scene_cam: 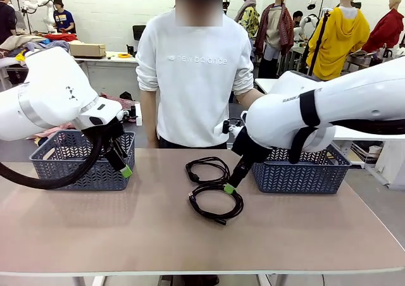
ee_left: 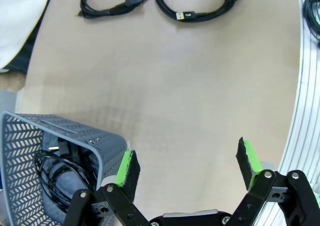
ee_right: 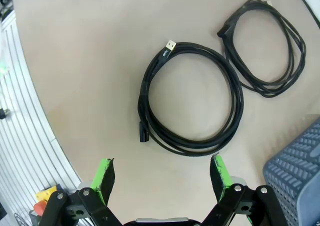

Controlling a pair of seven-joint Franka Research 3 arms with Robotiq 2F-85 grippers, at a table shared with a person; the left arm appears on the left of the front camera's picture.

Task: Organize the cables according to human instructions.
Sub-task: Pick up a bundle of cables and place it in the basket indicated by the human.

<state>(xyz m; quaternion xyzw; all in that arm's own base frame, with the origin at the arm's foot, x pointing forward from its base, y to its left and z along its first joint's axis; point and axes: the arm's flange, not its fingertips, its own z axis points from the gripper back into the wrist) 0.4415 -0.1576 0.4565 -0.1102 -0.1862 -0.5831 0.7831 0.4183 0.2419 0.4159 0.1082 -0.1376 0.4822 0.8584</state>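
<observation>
Beige tabletop (scene_cam: 126, 235), person (scene_cam: 193, 77) in white top at far side. 2 black cables loose mid-table: nearer coil (ee_right: 190, 148) and farther coil (ee_right: 228, 30), touching, plug ends visible. L basket (ee_left: 65, 123) holds at least 1 more coiled cable (ee_left: 55, 173); can't see into R basket (scene_cam: 297, 177). L gripper (ee_left: 186, 153): jaws wide, empty, over bare table just beside L basket. R gripper (ee_right: 161, 162): jaws wide, empty, above nearer coil, R basket close by.

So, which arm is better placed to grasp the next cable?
Right, probably: the right fingers, open, hang over the nearer coiled USB cable; the left fingers are beside the basket, farther off.
</observation>
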